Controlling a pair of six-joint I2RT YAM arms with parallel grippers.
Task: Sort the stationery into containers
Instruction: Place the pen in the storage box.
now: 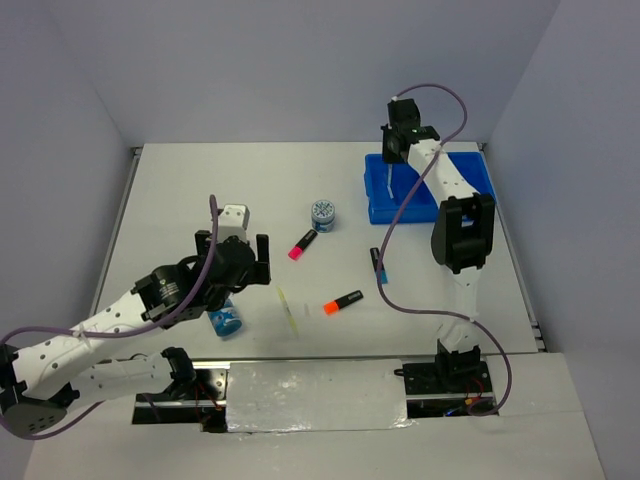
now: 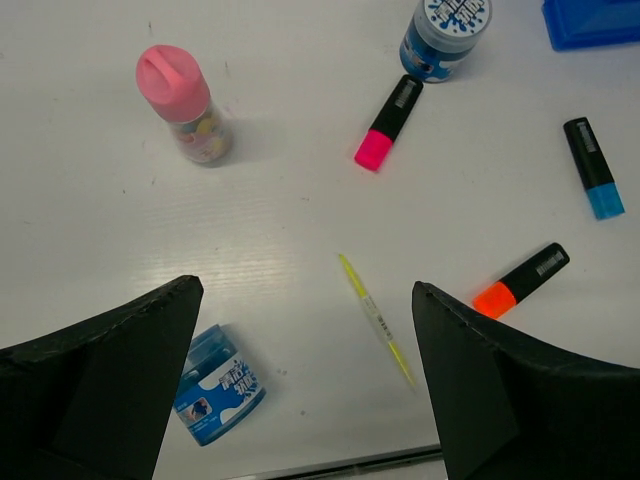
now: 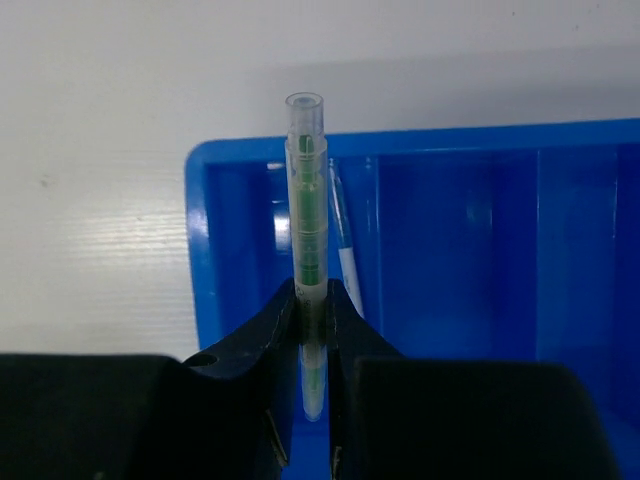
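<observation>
My right gripper (image 3: 313, 300) is shut on a clear pen with a green core (image 3: 305, 190), above the leftmost compartment of the blue tray (image 3: 200, 250). A thin white pen (image 3: 345, 250) lies in that compartment. From above, this gripper (image 1: 392, 150) hangs over the tray's (image 1: 470, 180) far left corner. My left gripper (image 2: 308, 380) is open and holds nothing, hovering above the table. Below it lie a thin yellow pen (image 2: 375, 318), a blue jar on its side (image 2: 218, 385), an orange-capped marker (image 2: 520, 280), a pink-capped marker (image 2: 388, 123), a blue-capped marker (image 2: 594, 168), an upright blue jar (image 2: 445, 35) and a pink-capped bottle (image 2: 185, 105).
In the top view the left gripper (image 1: 232, 262) sits left of centre, with the tipped jar (image 1: 225, 320) just in front of it. The markers (image 1: 342, 302) and the upright jar (image 1: 322, 214) are spread mid-table. Walls enclose the table on three sides.
</observation>
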